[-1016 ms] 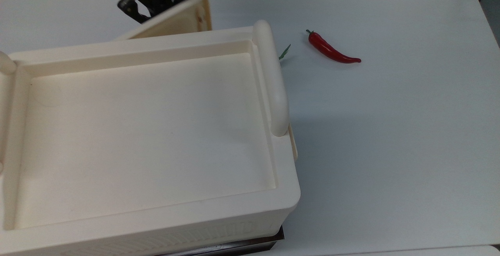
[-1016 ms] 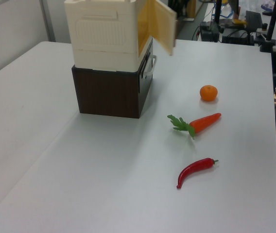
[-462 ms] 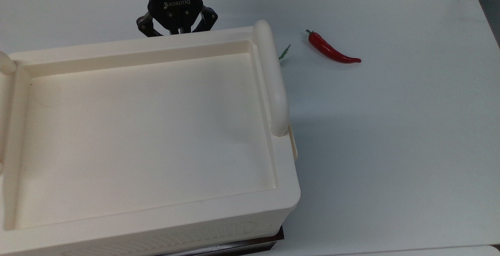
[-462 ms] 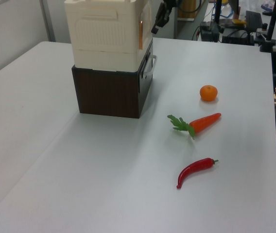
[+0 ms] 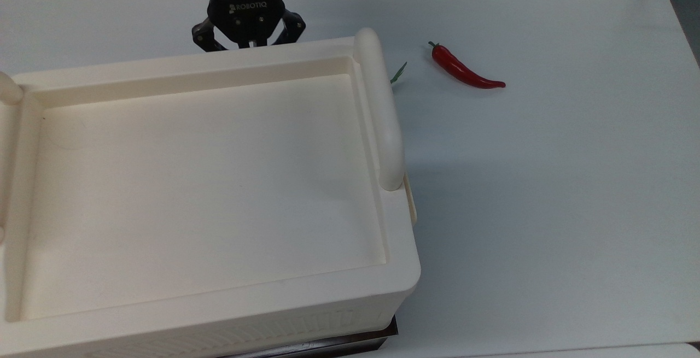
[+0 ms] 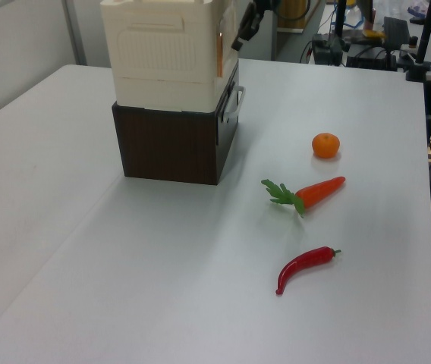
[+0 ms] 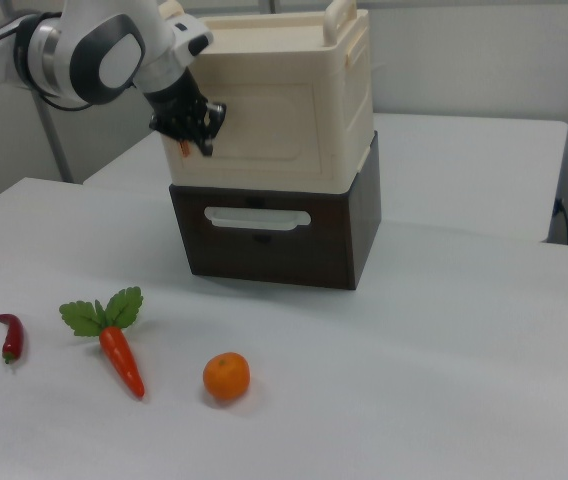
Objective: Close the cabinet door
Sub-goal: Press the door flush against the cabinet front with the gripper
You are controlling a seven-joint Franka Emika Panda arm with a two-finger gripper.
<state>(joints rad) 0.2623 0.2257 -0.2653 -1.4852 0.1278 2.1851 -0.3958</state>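
The gripper [image 5: 249,45] is hovering against the front face of the cabinet [image 7: 274,95], its jaws standing apart with nothing between them. In the right view the gripper [image 7: 197,128] is sitting at the right view's left edge of that face, its fingers [image 7: 210,118] pointing into the panel. The door [image 7: 266,122] is lying flat in the cabinet's front, flush with the frame, just ahead of the jaws and spreading away from them toward the right view's right; whether the fingertips are actually touching it cannot be told. In the left view the gripper [image 6: 244,23] is showing just past the cabinet's [image 6: 166,49] front corner, right beside the door's edge [image 6: 220,53], which is lying close in line with the cabinet side. From the top view, the cabinet's recessed top [image 5: 208,183] is stretching away below the jaws, and a bar handle [image 5: 378,109] is running along the top view's right end of it. A dark base [image 7: 274,225] is sitting under the cabinet, well below the jaws. On the table [image 7: 414,380], well apart from the jaws, a chili [image 7: 10,336], a carrot [image 7: 119,355] and an orange [image 7: 226,377] are lying in a loose row.
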